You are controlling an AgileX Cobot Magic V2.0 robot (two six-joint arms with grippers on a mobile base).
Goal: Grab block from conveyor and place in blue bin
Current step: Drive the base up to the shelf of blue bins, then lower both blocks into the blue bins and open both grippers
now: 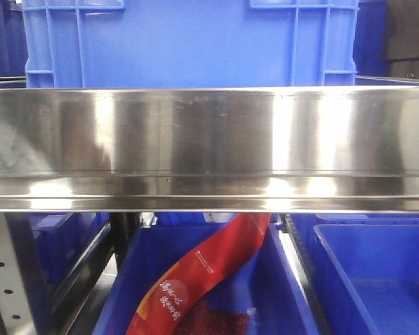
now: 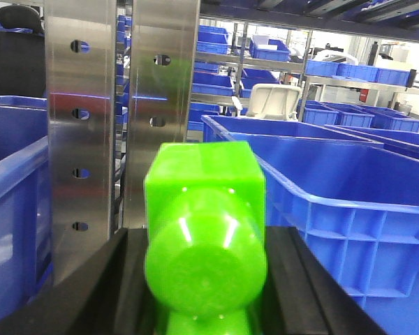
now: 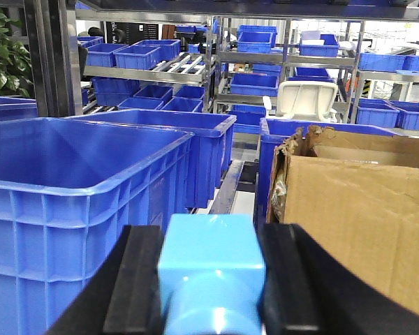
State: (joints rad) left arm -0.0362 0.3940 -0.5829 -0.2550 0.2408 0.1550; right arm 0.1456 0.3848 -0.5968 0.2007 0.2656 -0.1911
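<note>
Left gripper (image 2: 206, 234): clamped on the green block (image 2: 204, 209) at lower centre of its wrist view; a blue bin (image 2: 349, 209) sits to the right.
Right gripper (image 3: 211, 234): clenched on the light-blue block (image 3: 211, 259) at lower centre, between another blue bin (image 3: 70, 209) at left and a cardboard box (image 3: 363, 209) at right.
Conveyor: not in view.
Handling: probably light, stiff, glossy plastic that may slip; grip the flat opposite sides.
</note>
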